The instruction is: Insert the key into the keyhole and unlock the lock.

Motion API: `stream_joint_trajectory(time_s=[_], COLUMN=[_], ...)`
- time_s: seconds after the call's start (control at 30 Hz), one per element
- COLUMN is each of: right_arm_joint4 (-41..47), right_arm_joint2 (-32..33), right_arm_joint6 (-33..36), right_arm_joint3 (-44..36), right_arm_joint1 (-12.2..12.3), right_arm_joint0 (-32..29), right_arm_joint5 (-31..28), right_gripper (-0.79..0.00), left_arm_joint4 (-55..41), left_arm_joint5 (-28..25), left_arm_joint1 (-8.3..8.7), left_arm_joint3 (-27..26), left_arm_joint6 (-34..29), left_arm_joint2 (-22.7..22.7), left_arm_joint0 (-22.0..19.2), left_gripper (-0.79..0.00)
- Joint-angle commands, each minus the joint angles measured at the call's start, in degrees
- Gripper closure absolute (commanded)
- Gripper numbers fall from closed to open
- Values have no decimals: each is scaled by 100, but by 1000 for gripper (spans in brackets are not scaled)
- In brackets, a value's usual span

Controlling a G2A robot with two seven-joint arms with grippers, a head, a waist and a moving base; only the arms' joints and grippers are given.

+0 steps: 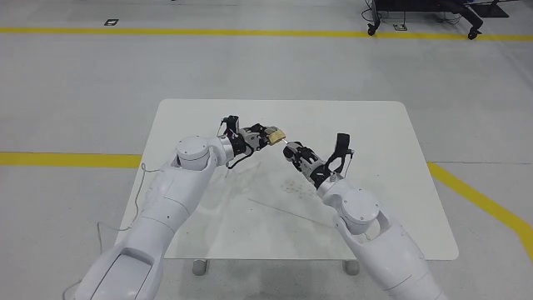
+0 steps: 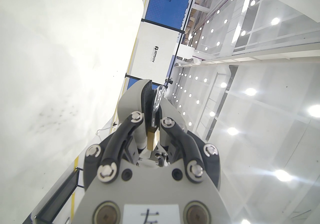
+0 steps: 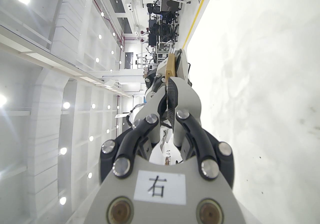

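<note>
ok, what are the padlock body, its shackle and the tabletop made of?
Padlock body: likely brass, yellow-gold with a dull metallic sheen.
Shackle: probably polished or plated steel, silver with bright reflections.
Tabletop: smooth white surface with dark scuffs, perhaps laminate or painted board; the look leaves it open.

White arms (image 1: 158,217) (black links (image 2: 117,139), silver screws (image 2: 106,172))

Bright, even light from overhead. Round ceiling lights (image 2: 250,91) flare softly in both wrist views. White desk (image 1: 366,125) is nearly washed out, with faint grey mottling. Straight lines bow toward the wrist views' edges. Top view is flat and softly lit.
</note>
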Motion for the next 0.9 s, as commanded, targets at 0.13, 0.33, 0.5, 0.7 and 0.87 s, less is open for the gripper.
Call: stream_joint_trajectory(time_s=[0.13, 0.33, 0.5, 0.7, 0.87], right_arm_joint4=[19, -5, -36, -296, -579], right_arm_joint2=[-41, -80, -94, -112, -200], right_arm_joint6=[6, 1, -24, -159, -363], right_arm_joint3=[72, 106, 143, 105, 54], right_arm_joint1=[-36, -69, -92, -109, -137], right_arm_joint0=[48, 69, 64, 45, 40], right_arm_joint5=[15, 42, 54, 69, 144], right_gripper=[0, 0, 0, 0, 0], left_arm_joint4=[18, 40, 82, 149, 173], left_arm_joint5=[13, -21, -42, -74, -88], left_arm_joint1=[5, 6, 7, 9, 5], left_arm_joint3=[-25, -34, -54, -81, -78], left_arm_joint6=[-30, -13, -9, -92, -116], left_arm_joint2=[-7, -12, -2, 27, 44], left_arm_joint0=[17, 21, 30, 35, 32], left_gripper=[0, 0, 0, 0, 0])
